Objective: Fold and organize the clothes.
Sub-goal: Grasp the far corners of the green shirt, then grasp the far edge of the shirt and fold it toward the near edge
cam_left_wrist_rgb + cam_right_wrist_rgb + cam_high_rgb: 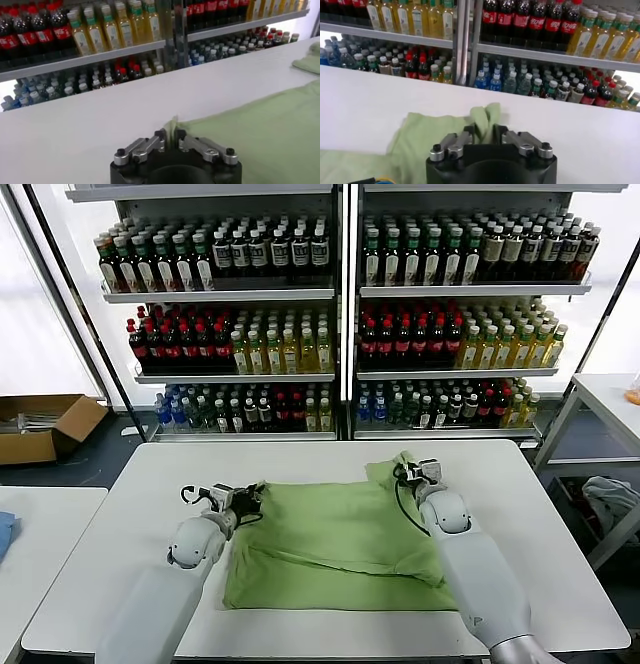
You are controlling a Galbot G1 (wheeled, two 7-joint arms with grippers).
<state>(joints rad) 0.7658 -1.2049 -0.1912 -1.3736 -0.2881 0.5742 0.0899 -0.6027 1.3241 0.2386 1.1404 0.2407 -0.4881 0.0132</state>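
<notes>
A light green shirt lies partly folded on the white table. My left gripper is closing on the shirt's far left corner; in the left wrist view the gripper pinches a thin edge of the cloth. My right gripper is closing on the shirt's far right corner, where cloth bunches up; the right wrist view shows the gripper with a fold of the shirt between the jaws. No collar, buttons or logo show.
Shelves of bottles stand behind the table. A cardboard box sits on the floor at far left. A second white table is at left, and another table at right.
</notes>
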